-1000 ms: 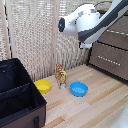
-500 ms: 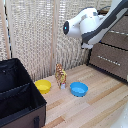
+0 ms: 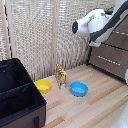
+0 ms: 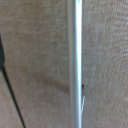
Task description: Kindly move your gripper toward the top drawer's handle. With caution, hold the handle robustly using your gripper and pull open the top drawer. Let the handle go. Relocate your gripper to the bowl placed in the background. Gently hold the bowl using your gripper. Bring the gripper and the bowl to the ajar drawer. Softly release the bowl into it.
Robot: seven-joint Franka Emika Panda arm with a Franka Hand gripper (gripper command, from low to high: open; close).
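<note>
The wrist view is filled by the brown top drawer front [image 4: 35, 55], seen from close up. The silver handle [image 4: 75, 60] runs across it as a blurred bar. A dark fingertip shows at the left edge of that view. In the exterior view the white arm reaches in from the upper right. Its gripper [image 3: 94, 43] hangs in front of the dark brown dresser's top drawer [image 3: 119, 40], and the arm hides how the jaws stand. The yellow bowl [image 3: 43, 86] sits on the wooden floor by the curtain, far from the gripper.
A blue bowl [image 3: 78, 89] lies on the floor to the exterior view's right of the yellow one, with a small giraffe toy [image 3: 60, 76] standing between them. A black open box [image 3: 17, 95] fills the lower left. The lower drawer [image 3: 109, 60] has its own bar.
The arm's white end has shifted toward the exterior view's right. The bowls, toy and box have not moved.
</note>
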